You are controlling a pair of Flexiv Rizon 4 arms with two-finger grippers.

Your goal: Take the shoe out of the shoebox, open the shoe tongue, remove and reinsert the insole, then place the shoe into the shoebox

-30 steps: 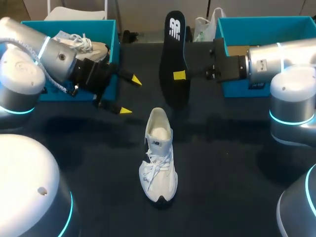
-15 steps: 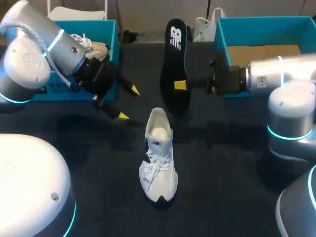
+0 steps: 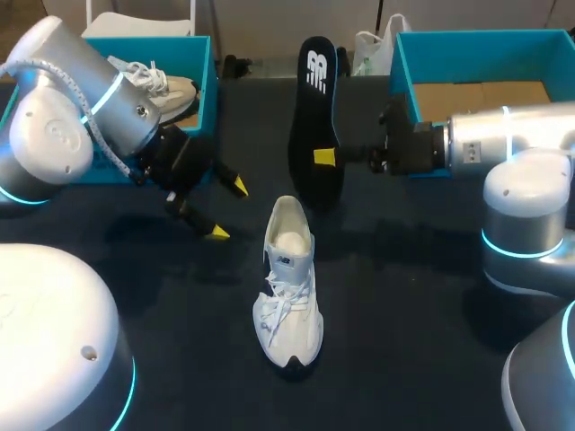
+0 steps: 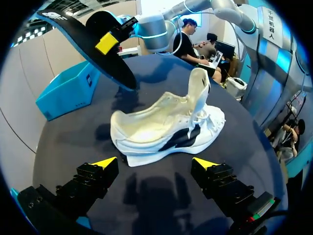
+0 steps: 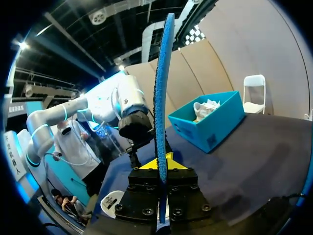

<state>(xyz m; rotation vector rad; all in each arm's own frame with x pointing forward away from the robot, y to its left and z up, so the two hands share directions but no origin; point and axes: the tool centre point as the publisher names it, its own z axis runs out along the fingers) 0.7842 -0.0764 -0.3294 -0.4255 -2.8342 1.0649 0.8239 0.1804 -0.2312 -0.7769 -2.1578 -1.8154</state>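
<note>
Fingertips of the right gripper (image 3: 326, 158) are clamped on the insole (image 3: 316, 108), upright at twelve o'clock of the shoe (image 3: 289, 287). The left gripper (image 3: 227, 209) is spread empty at ten o'clock. Unless the tongue (image 4: 199, 85) is held back, the insole could be snagged and buckled.

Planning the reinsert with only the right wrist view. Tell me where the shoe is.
Observer: The white shoe stands upright on the table, heel end toward the held insole.
Operator: Report the tongue.
Observer: The tongue is pulled up; the opening shows no insole inside.
Operator: Give the left gripper's state.
Observer: The left gripper is open and empty, apart from the shoe's side.
</note>
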